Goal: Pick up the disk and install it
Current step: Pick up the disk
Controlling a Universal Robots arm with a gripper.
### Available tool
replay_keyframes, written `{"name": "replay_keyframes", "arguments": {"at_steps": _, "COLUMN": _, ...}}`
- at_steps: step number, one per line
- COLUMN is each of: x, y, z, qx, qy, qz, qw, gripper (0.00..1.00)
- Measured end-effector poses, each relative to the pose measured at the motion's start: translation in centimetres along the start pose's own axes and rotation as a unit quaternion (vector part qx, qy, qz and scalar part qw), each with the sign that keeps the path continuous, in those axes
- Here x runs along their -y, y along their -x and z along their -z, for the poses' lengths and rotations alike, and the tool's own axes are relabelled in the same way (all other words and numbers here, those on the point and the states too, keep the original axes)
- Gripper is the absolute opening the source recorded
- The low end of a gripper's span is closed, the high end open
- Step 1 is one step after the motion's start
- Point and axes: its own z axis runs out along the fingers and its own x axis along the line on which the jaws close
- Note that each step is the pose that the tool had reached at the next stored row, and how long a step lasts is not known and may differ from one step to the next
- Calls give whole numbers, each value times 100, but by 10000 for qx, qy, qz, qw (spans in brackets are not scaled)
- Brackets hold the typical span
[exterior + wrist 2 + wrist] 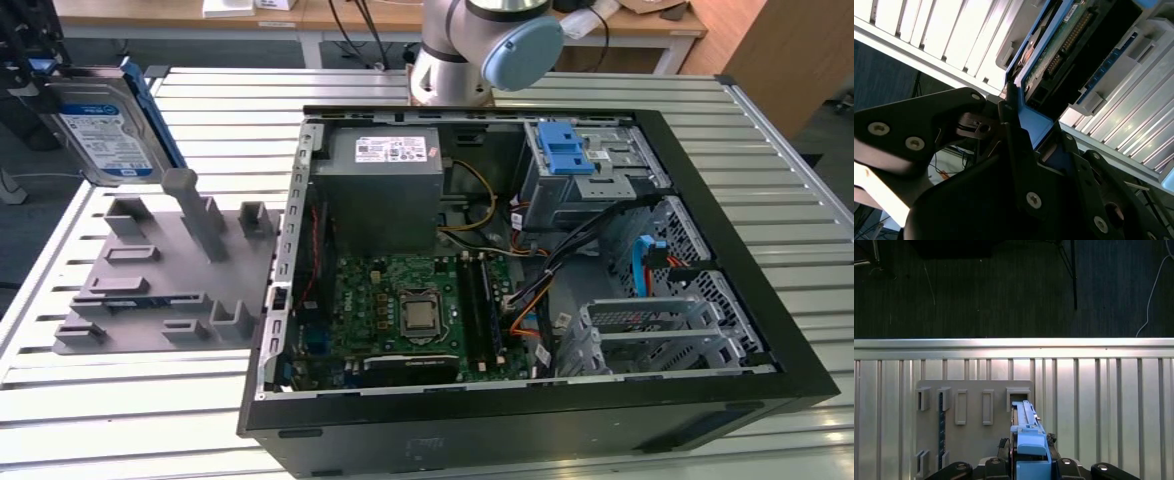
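Gripper (1034, 131) clenched on the disk (107, 125).
Fingers (1013, 135) pinch its blue carrier edge; grey slotted fixture (974, 440) sits beneath the gripper.

1. In the exterior view the arm (470, 45) stands at the far side of the scene, a grey joint with a pale blue cap.
2. The gripper (1029, 444) is out at the exterior view's far left, raised above the table.
3. In both wrist views its black fingers (1010, 125) are clamped from either side on the blue frame of the disk (110, 125), which stands on edge.
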Motion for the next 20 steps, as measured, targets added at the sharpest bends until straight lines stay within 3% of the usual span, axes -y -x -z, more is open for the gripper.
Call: {"name": "replay_keyframes", "arguments": {"at_steps": 20, "x": 2, "y": 1, "z": 38, "qx": 0, "qy": 1, "qz": 0, "qw": 10000, "gripper": 36}}
